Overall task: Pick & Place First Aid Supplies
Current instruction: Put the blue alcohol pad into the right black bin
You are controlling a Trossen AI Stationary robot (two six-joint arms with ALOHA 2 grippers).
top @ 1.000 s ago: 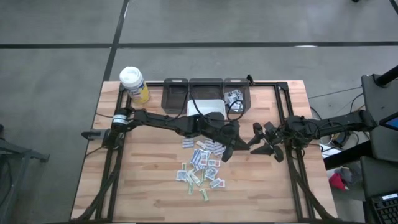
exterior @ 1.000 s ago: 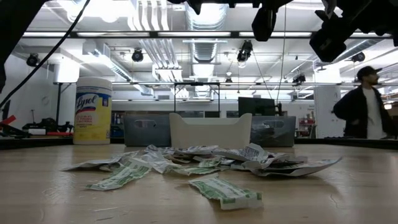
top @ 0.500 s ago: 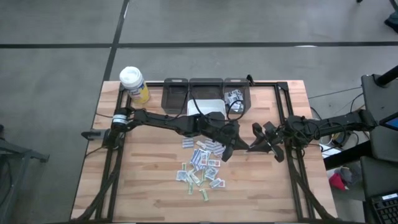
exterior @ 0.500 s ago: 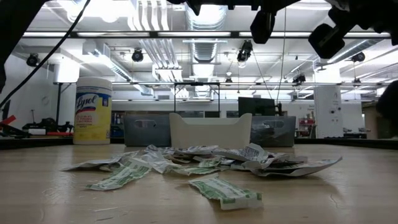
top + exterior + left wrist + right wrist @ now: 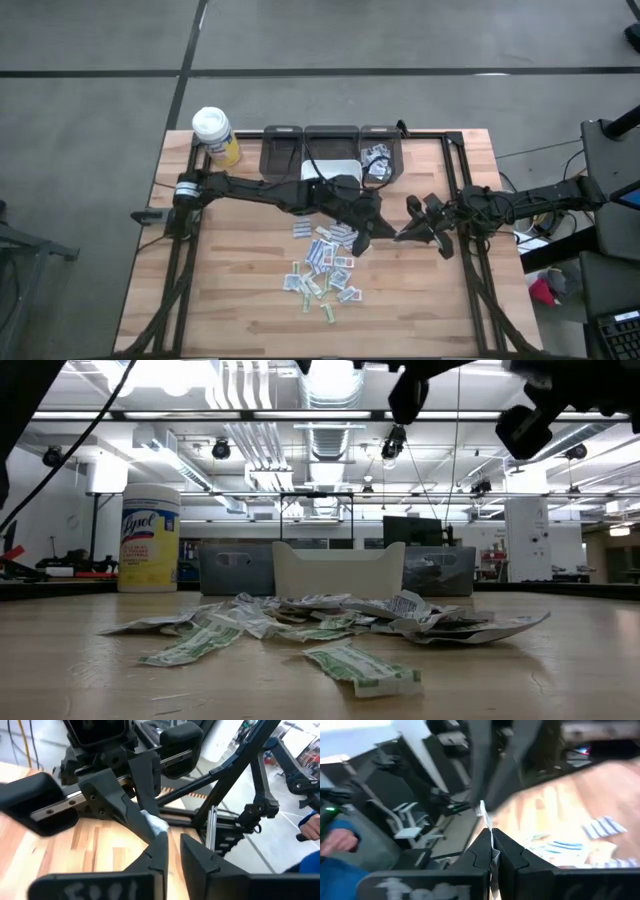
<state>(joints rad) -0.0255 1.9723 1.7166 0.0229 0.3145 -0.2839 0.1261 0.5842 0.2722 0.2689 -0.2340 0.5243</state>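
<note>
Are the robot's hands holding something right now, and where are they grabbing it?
Yes. The right gripper pinches a small white packet by its lower edge. The left gripper meets it above the table, its fingers nearly closed, holding nothing.

I see a wooden worktop (image 5: 230,290) with a dark frame along its sides. A loose pile of first aid supplies (image 5: 322,265) lies near its middle. At the far edge stand dark bins (image 5: 285,150) and a white tray (image 5: 335,168), and a yellow bottle (image 5: 214,135) stands at the far left corner.
</note>
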